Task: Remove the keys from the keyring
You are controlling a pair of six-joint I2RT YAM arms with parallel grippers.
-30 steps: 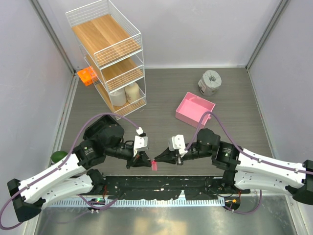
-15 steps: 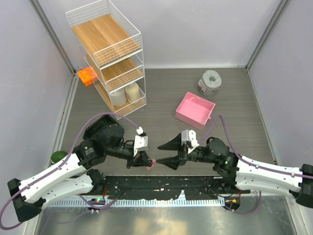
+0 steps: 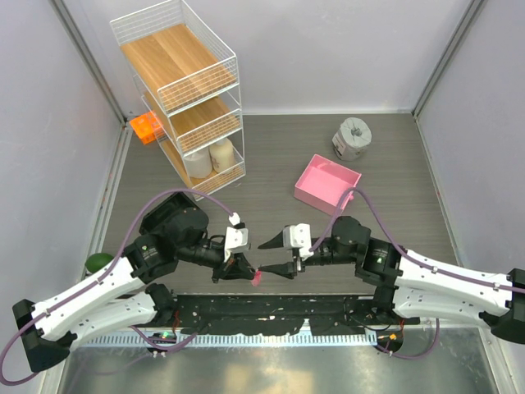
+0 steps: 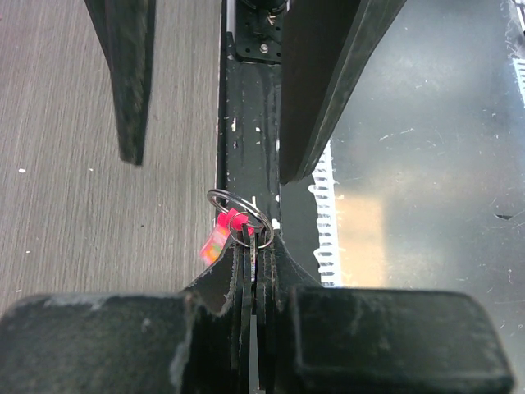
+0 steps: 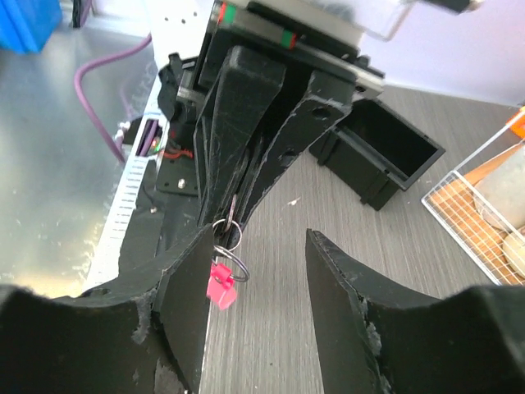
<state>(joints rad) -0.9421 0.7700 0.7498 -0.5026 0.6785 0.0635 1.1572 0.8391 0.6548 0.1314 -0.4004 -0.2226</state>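
- The keyring [image 4: 216, 245] is glossy pink-red plastic, and the split ring [image 4: 238, 215] through it is thin, bright polished wire.
- The keys [image 4: 256, 250] show only as a dull grey metal sliver nipped in the left gripper [image 3: 248, 268].
- That gripper and the right gripper [image 5: 256, 246] have matt black plastic fingers, rough and grainy.
- The table [image 3: 271, 164] is matt grey wood-grain.
- The metal sheet [image 4: 426, 164] at its near edge is brushed and reflective.
- The rack [image 3: 180, 74] is white-coated wire with bare wood shelves.
- The pink tray [image 3: 321, 202] is smooth matt plastic.

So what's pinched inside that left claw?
A thin metal sliver shows between the left gripper's shut fingers, with a wire ring and pink tag sticking out. The rest is covered.
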